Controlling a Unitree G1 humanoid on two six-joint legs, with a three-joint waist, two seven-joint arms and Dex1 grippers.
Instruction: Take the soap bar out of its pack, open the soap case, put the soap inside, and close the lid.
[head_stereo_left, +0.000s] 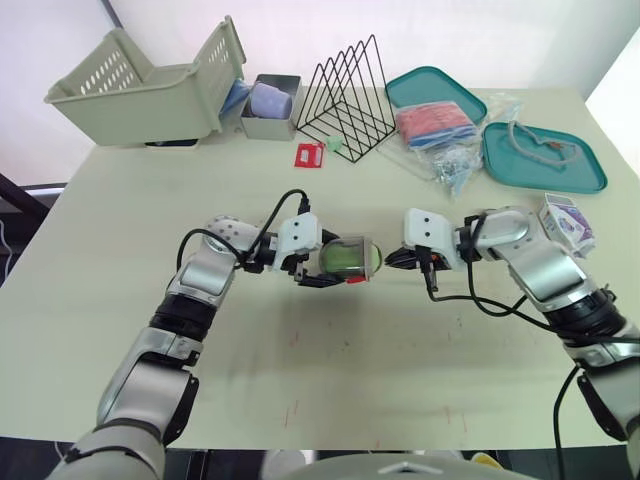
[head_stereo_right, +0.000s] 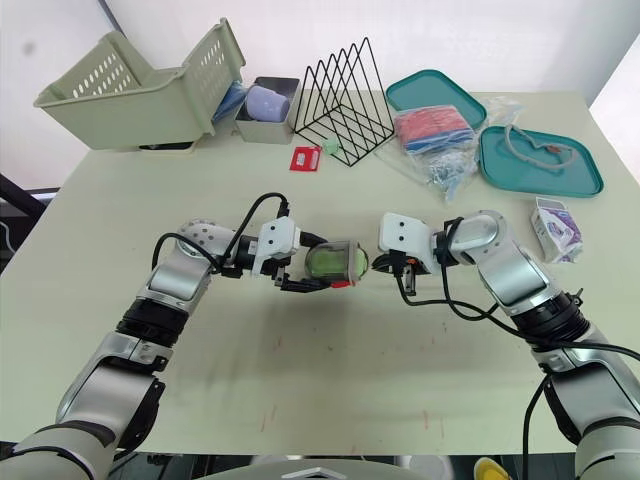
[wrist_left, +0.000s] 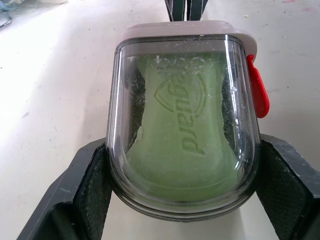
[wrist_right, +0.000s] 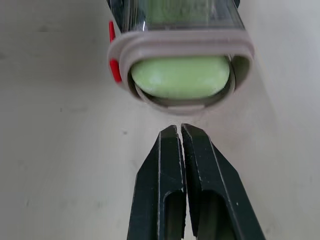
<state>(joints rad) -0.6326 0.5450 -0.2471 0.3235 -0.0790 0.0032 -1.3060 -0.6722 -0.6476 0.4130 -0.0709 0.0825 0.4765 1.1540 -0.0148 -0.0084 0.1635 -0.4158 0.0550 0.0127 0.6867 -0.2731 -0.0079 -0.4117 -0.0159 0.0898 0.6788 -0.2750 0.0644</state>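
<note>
The soap (wrist_right: 180, 76) is already inside the soap case (head_stereo_left: 350, 260), which the left claw (head_stereo_left: 318, 271) grasps. The right claw (wrist_right: 179, 132), clenched, points at the open end. Closing the lid seems to be what is left.

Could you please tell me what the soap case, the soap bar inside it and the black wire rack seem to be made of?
The soap case: apparently hard clear plastic, glossy and lightly scuffed, with an opaque beige rim. The soap bar: green, matte, waxy-looking solid with embossed lettering. The wire rack: thin black rods, probably coated metal.
</note>
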